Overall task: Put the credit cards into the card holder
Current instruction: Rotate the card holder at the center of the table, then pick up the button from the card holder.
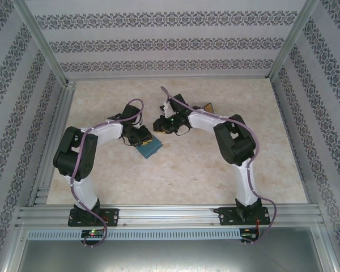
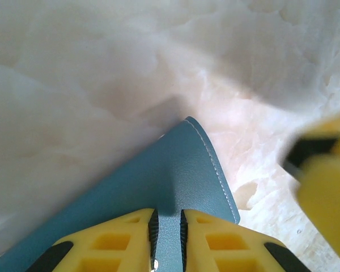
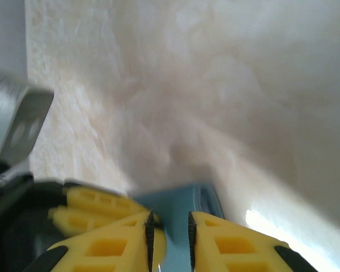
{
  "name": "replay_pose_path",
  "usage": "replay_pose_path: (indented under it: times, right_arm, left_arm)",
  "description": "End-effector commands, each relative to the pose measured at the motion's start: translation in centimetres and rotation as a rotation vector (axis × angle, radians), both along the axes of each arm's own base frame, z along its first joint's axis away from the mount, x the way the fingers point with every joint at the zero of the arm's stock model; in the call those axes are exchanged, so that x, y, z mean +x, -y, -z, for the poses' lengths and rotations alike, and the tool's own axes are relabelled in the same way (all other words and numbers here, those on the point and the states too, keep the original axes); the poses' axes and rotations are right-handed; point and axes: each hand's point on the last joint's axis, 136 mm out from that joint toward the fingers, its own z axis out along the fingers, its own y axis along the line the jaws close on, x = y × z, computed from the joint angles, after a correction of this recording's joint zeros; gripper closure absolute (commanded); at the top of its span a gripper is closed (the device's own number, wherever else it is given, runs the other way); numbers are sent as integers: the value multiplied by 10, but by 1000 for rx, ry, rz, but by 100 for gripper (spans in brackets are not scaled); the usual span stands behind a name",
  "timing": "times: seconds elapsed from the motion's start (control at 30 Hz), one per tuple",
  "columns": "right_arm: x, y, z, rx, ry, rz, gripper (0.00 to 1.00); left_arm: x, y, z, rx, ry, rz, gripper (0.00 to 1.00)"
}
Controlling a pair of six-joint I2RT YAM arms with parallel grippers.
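Teal-blue, stitched along the edge: logged the wallet (image 1: pixel 149 149) just toward 8 o'clock of the table (image 1: pixel 226 170) centre in the top view. Found the left gripper (image 1: pixel 139 136) at 11 o'clock of it, touching. Checked the left wrist view: saw the yellow fingers (image 2: pixel 119 238) pinched narrow on a flap of the wallet, with the flap's rounded corner up at 12 o'clock over the pale marble-look top. Caught a blurred yellow finger of the other arm at 3 o'clock there, apart from the flap. Placed the right gripper (image 1: pixel 161 124) at 1 o'clock of the wallet in the top view, close to the left one. Saw its jaws narrow in the right wrist view, with a teal-blue piece in the gap; too blurred, could not tell whether gripped. Also saw the left arm's yellow fingers at 8 o'clock there. Marked a small orange-brown item (image 1: pixel 207 107) at 2 o'clock of the right gripper, beside that arm; too small to name.
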Motion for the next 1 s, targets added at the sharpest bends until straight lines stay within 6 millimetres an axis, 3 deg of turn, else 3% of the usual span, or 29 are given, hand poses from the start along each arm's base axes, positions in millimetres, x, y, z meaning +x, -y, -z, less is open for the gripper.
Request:
replay_pose_path:
  times: [0.0, 0.13, 0.2, 0.3, 0.4, 0.57, 0.97]
  right_arm:
    - [-18, 31, -34, -98, 142, -60, 73]
    - [-54, 45, -30, -164, 173, -131, 72]
    - [-69, 47, -21, -200, 182, -164, 70]
    - [-82, 40, -9, -231, 186, -214, 69]
    - [-91, 29, 3, -276, 195, -259, 66]
    - [-96, 11, 16, -337, 227, -312, 63]
    - [-89, -11, 38, -491, 306, -383, 60]
  left_arm:
    - [-18, -9, 12, 51, -66, -16, 78]
    - [-10, -9, -4, 35, -22, -30, 78]
    - [-5, -10, -19, 28, 22, -39, 72]
    - [0, -14, -41, 39, 73, -45, 67]
    - [2, -27, -49, 87, 88, -53, 63]
    - [-4, -42, -36, 127, 50, -56, 63]
    - [-6, -37, 1, 103, -24, -36, 65]
